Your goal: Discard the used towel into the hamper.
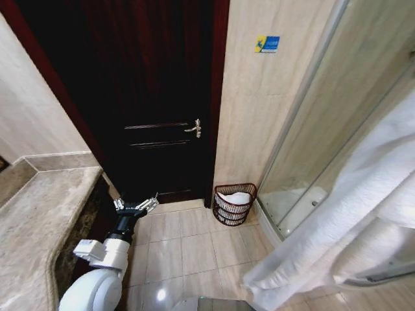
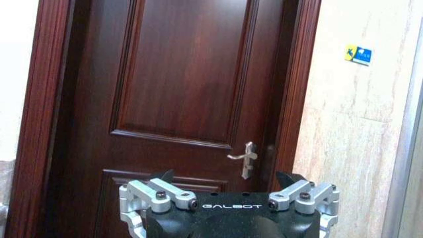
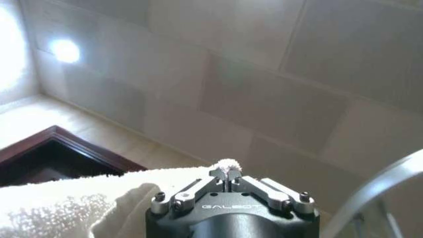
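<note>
Bathroom scene: pale tiled floor, dark wooden door with a metal handle, a stone table along the robot's left, and a glass shower screen on its right. The hamper, a small dark open-weave basket, stands on the floor in the corner between the door frame and the shower, with something white already lying in it. The towel, a large white terry cloth, hangs in long folds at the robot's right, well apart from the hamper and above its level. The right tool is clenched on a bunched edge of the towel, a tuft showing between the fingertips. The left tool hangs low beside the table, fingers spread, carrying nothing. Judged from its drape, the towel is soft, limp and fairly light, not fragile; held by one edge, the loose bulk will trail and swing, so a gathered fold gives the surest hold.
</note>
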Tool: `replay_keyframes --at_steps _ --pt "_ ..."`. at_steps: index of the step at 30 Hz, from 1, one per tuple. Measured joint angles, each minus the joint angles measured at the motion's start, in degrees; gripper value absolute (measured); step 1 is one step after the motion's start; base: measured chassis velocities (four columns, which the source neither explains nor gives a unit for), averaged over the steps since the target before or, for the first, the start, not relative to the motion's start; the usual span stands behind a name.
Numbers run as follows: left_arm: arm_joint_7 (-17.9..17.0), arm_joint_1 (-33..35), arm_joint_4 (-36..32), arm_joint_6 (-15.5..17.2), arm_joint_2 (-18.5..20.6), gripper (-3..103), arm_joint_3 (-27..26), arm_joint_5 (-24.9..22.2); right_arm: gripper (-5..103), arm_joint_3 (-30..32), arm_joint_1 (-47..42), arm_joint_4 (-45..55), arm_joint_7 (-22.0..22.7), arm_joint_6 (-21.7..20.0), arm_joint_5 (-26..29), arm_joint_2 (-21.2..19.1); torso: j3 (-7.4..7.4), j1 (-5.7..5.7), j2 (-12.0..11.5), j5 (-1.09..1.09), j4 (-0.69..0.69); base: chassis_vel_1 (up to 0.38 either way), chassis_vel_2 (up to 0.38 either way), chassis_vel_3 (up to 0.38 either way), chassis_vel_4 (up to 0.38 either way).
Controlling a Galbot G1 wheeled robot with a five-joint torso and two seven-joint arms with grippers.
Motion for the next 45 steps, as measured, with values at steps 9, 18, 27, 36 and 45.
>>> replay_keyframes --at_steps 9,18,27,36,45 --pt "0.0 0.0 0.0 0.0 0.0 100 0.0 0.0 2 -1.2 2.8 -1.5 3.1 -3.9 0.1 -0.2 -0.01 -0.01 0.0 -0.02 -0.02 0.000 0.000 0.000 0.000" --pt "0.0 0.0 0.0 0.0 0.0 100 0.0 0.0 2 -1.4 2.6 0.0 3.3 -5.2 1.6 0.7 -0.01 -0.01 0.0 -0.02 -0.01 0.000 0.000 0.000 0.000" --pt "0.0 0.0 0.0 0.0 0.0 100 0.0 0.0 2 -1.4 2.4 0.3 3.2 -5.2 1.8 0.8 -0.02 -0.03 0.0 -0.02 -0.01 -0.078 0.065 0.073 -0.063" --pt "0.0 0.0 0.0 0.0 0.0 100 0.0 0.0 2 -3.1 5.4 -2.2 1.7 -5.3 6.0 -1.3 0.02 0.06 0.0 -0.01 0.01 -0.127 0.122 0.134 -0.104" --pt "0.0 0.0 0.0 0.0 0.0 100 0.0 0.0 2 -6.6 10.8 -6.4 -0.8 -6.1 10.0 -1.3 -0.03 -0.06 0.0 -0.03 -0.02 0.021 0.009 -0.017 0.009"
